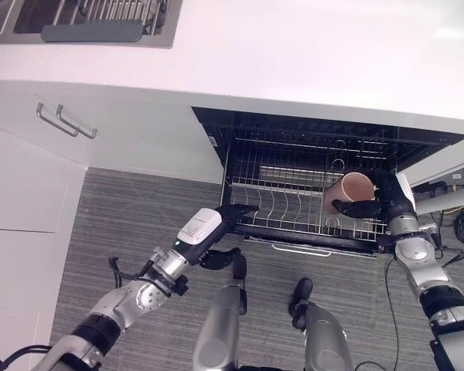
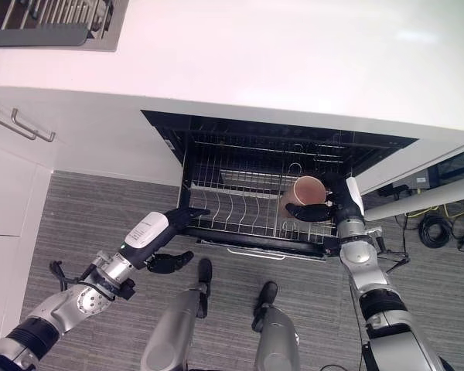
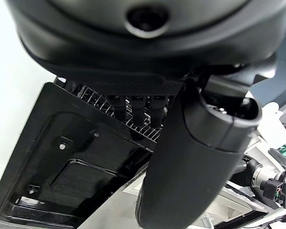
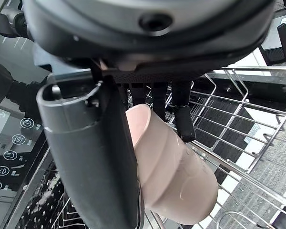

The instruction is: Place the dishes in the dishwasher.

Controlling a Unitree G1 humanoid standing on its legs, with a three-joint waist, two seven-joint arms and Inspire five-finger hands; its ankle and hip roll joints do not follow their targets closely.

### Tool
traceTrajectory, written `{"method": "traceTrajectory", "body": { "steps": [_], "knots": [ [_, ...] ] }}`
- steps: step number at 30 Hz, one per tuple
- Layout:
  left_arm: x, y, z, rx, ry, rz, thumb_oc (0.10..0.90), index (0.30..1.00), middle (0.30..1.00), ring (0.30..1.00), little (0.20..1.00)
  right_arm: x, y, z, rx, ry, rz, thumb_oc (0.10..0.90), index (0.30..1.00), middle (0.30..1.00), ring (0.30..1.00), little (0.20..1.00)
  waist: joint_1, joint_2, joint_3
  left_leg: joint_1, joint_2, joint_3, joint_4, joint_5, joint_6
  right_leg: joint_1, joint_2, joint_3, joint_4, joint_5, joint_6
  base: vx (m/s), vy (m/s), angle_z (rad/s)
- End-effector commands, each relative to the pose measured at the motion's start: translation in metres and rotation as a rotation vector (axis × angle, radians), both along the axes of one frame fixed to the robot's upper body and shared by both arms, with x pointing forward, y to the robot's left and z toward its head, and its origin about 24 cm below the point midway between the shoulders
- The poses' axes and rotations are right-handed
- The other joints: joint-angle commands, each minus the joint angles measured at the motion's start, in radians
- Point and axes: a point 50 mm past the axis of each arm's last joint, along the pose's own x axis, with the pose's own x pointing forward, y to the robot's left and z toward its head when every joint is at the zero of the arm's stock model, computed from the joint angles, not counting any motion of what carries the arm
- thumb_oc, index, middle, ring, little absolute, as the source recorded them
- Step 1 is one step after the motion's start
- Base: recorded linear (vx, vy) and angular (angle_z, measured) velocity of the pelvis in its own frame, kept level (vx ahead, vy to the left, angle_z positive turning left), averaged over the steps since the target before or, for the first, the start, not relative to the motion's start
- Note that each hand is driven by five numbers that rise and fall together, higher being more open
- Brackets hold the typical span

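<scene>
The dishwasher's wire rack (image 1: 282, 202) is pulled out below the white counter. My right hand (image 1: 388, 199) holds a tan cup (image 1: 354, 189) on its side just above the rack's right part, mouth facing up and right. In the right wrist view the thumb (image 4: 93, 157) and fingers (image 4: 183, 119) are curled around the cup (image 4: 174, 171) over the wire tines. My left hand (image 1: 216, 224) hovers at the rack's front left corner, fingers straight and reaching toward the rim, holding nothing.
A white countertop (image 1: 309, 54) runs above the dishwasher, with a sink and drain rack (image 1: 100, 19) at the far left. Cabinet fronts with two bar handles (image 1: 66, 121) stand left. The dishwasher's control panel (image 4: 12, 143) lies close beside the cup.
</scene>
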Motion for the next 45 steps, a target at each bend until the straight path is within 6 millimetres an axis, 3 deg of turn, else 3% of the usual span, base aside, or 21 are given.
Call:
{"method": "traceTrajectory", "body": {
  "steps": [1, 11, 20, 29, 36, 45],
  "knots": [
    [0.003, -0.004, 0.033, -0.089, -0.178, -0.061, 0.800, 0.900, 0.900, 0.900, 0.900, -0.016, -0.005, -0.023, -0.039, 0.102, 0.034, 0.800, 0.900, 0.900, 0.900, 0.900, 0.003, -0.006, -0.020, -0.057, 0.035, 0.080, 0.042, -0.076, -0.037, 0.040, 0.015, 0.083, 0.012, -0.107, 0.008, 0.00, 0.000, 0.00],
    [-0.001, -0.001, 0.029, -0.105, -0.163, -0.038, 0.800, 0.900, 0.900, 0.900, 0.900, -0.015, 0.005, -0.006, 0.115, -0.033, 0.078, 0.800, 0.900, 0.900, 0.900, 0.900, -0.008, -0.008, -0.031, -0.058, 0.039, 0.091, 0.042, -0.072, -0.044, 0.046, 0.014, 0.096, 0.012, -0.117, 0.010, 0.00, 0.005, -0.01],
    [-0.006, 0.002, 0.028, -0.114, -0.146, -0.025, 0.800, 0.900, 0.900, 0.900, 0.900, -0.023, 0.024, 0.014, 0.000, -0.143, 0.172, 0.800, 0.900, 0.900, 0.900, 0.900, -0.020, -0.019, -0.041, -0.069, 0.053, 0.115, 0.042, -0.065, -0.049, 0.048, 0.010, 0.098, 0.012, -0.124, 0.016, 0.00, -0.001, -0.01],
    [-0.011, 0.006, 0.024, -0.128, -0.135, 0.016, 0.800, 0.900, 0.900, 0.900, 0.900, -0.042, 0.030, 0.043, 0.010, -0.419, 0.133, 0.800, 0.900, 0.900, 0.900, 0.900, -0.041, -0.029, -0.048, -0.077, 0.061, 0.131, 0.042, -0.059, -0.051, 0.055, 0.007, 0.116, 0.012, -0.137, 0.017, 0.01, 0.007, -0.05],
    [-0.016, 0.008, 0.022, -0.138, -0.129, 0.028, 0.800, 0.900, 0.900, 0.900, 0.900, -0.053, 0.037, 0.049, -0.019, -0.508, 0.125, 0.800, 0.900, 0.900, 0.900, 0.900, -0.055, -0.031, -0.047, -0.081, 0.068, 0.146, 0.042, -0.055, -0.052, 0.054, 0.004, 0.127, 0.012, -0.142, 0.016, 0.00, 0.020, -0.08],
    [-0.019, 0.011, 0.020, -0.145, -0.109, 0.045, 0.800, 0.900, 0.900, 0.900, 0.900, -0.062, 0.029, 0.050, 0.036, -0.573, 0.064, 0.800, 0.900, 0.900, 0.900, 0.900, -0.063, -0.035, -0.055, -0.091, 0.084, 0.167, 0.042, -0.042, -0.059, 0.069, 0.000, 0.136, 0.012, -0.159, 0.014, 0.01, 0.000, -0.08]
  ]
}}
